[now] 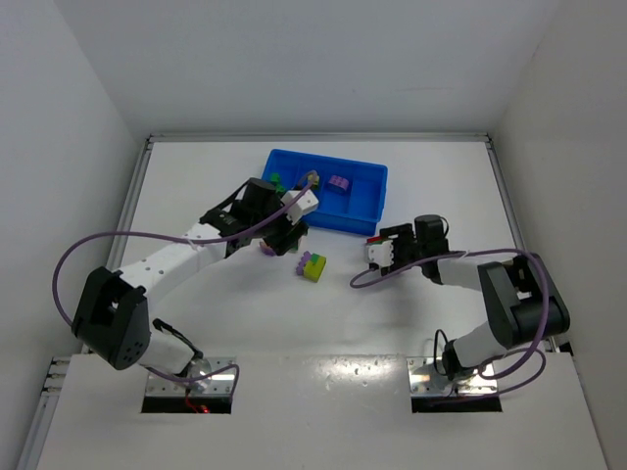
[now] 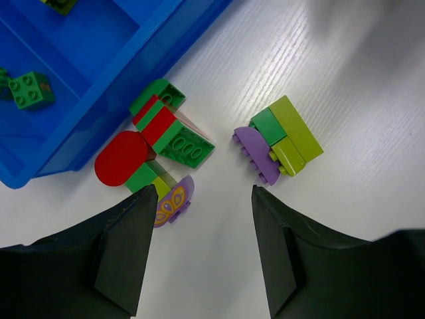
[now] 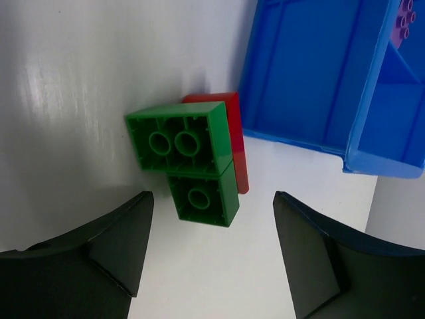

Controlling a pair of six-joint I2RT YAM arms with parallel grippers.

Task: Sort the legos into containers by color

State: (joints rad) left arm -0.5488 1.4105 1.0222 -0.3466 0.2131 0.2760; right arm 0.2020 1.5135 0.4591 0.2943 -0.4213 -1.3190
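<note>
Both sets of fingers are spread apart and hold nothing. In the left wrist view the left fingers (image 2: 139,222) show black at the bottom of the frame, above the white bench (image 2: 345,66). Just above them, left of the middle, lies a mixed clump of red and green bricks (image 2: 169,129). A round red piece (image 2: 119,158) and a small purple piece with a yellow butterfly (image 2: 174,201) lie right against it. This clump sits right beside the wall of the bright blue plastic tray (image 2: 99,53), which fills the upper left corner. One green brick (image 2: 30,90) lies inside the tray there. Right of the middle is a second clump (image 2: 282,136) of yellow-green, green and purple bricks, apart from the first.

In the right wrist view the right fingers (image 3: 133,229) are at the bottom. A pair of joined green bricks (image 3: 192,159) lies in the middle with its hollow underside facing the camera. Its lower end comes down between the two tips without touching them. A red brick (image 3: 237,133) shows at its right side, right next to the tray corner at the upper right.

In the view from above, the tray sits in the upper middle with a purple brick (image 1: 339,183) inside. The second clump lies just below it, near the middle of the frame.
</note>
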